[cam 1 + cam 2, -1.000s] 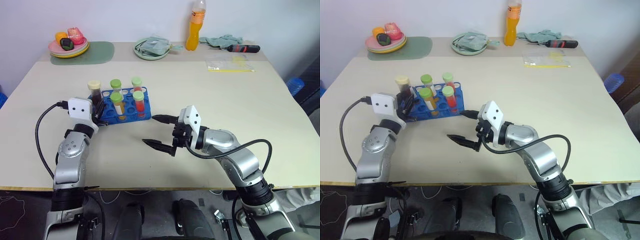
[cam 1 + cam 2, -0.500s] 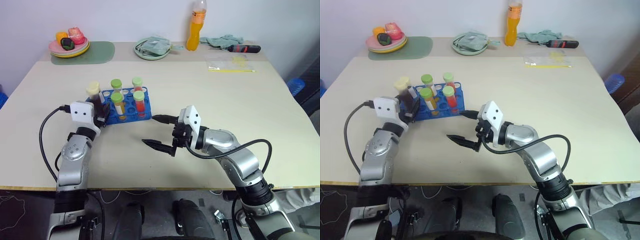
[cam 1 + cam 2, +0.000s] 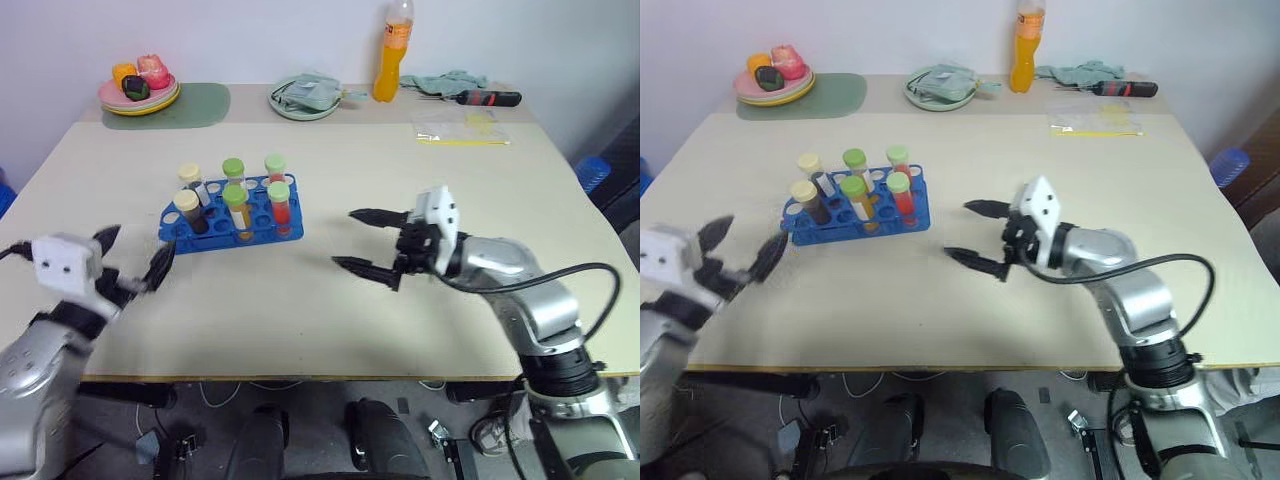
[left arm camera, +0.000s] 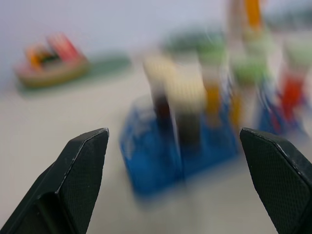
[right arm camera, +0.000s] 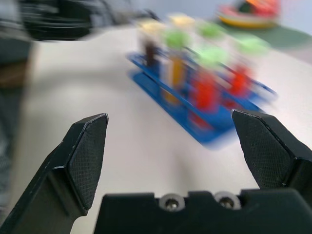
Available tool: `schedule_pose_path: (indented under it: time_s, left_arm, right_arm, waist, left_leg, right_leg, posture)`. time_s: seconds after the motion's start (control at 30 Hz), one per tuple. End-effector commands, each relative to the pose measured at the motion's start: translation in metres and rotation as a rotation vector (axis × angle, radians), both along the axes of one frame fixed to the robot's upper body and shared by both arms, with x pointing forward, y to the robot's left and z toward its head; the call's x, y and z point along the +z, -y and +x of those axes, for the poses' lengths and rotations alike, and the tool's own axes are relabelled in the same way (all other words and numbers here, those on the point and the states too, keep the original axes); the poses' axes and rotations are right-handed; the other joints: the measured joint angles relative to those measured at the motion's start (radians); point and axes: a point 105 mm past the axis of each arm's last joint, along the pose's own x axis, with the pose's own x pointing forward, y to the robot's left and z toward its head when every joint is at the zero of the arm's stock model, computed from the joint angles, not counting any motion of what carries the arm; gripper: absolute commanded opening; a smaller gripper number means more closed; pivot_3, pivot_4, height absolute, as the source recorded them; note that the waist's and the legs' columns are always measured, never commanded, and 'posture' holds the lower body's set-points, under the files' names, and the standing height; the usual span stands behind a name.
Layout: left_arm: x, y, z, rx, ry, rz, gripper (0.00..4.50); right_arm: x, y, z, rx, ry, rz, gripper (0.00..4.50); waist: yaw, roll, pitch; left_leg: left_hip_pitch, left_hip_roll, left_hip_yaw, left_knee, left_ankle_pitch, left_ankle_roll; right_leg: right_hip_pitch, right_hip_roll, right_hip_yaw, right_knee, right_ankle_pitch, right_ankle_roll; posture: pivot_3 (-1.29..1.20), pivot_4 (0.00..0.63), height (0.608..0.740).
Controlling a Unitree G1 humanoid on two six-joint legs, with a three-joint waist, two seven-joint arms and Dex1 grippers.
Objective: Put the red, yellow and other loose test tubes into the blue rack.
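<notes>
Standing upright in the bright blue plastic rack with round holes point(image 3: 230, 217) are six clear capped tubes, and the rack sits on the left half of the pale beige desk point(image 3: 330, 320), well back from its near edge. The dark maroon tube with a cream cap point(image 3: 187, 211) occupies the rack's near left corner, with another cream-capped tube point(image 3: 190, 180) just behind it. The yellow-liquid tube with a green cap point(image 3: 236, 207) stands in the near row's middle, and the red-orange tube with a green cap point(image 3: 280, 204) stands at the near right end; two more green-capped tubes point(image 3: 233, 172) rise in the back row. The left gripper point(image 3: 135, 262) hangs near the desk's left front edge, apart from the rack, its jaws spread wide and holding nothing. The right gripper point(image 3: 368, 240) hovers over the desk to the right of the rack, well clear of it, its jaws also spread wide and empty. Along the far edge lie a pink plate of toy food point(image 3: 138, 92) on a green mat point(image 3: 200, 105), a pale green dish point(image 3: 305, 100), a tall orange drink bottle point(image 3: 392, 52), a crumpled teal cloth point(image 3: 445, 80) and a red-handled screwdriver point(image 3: 487, 97).
</notes>
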Motion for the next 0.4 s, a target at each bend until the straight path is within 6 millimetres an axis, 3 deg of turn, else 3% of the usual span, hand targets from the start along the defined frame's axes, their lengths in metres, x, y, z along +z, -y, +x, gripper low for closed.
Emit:
schedule_pose_path:
  time_s: [0.03,0.17,0.4]
  left_arm:
    - [0.001,-0.001,-0.01,-0.048,-0.037,0.077,4.39]
    - [-0.002,-0.002,-0.007,-0.047,-0.042,0.065,4.39]
    - [-0.011,0.005,0.001,-0.052,-0.045,0.059,4.39]
  right_arm:
    - [0.001,0.031,0.007,-0.071,0.003,-0.033,4.5]
    - [-0.006,0.049,0.012,-0.107,0.006,-0.077,4.5]
    - [-0.009,0.05,0.012,-0.105,0.014,-0.094,4.5]
  waist:
    - [0.004,0.0,0.0]
    - [0.001,0.0,0.0]
    - [-0.003,0.0,0.0]
  left_leg:
    - [0.0,0.0,0.0,0.0,0.0,0.0]
    - [0.0,0.0,0.0,0.0,0.0,0.0]
    - [0.0,0.001,0.001,0.0,0.0,0.001]
  right_leg:
    - [0.0,0.0,0.0,0.0,0.0,0.0]
    - [0.001,0.0,0.0,-0.002,-0.001,-0.001]
    - [0.001,0.0,0.0,-0.002,0.001,0.003]
  posture:
    - [0.0,0.15,0.74]
    - [0.0,0.15,0.74]
    - [0.0,0.15,0.74]
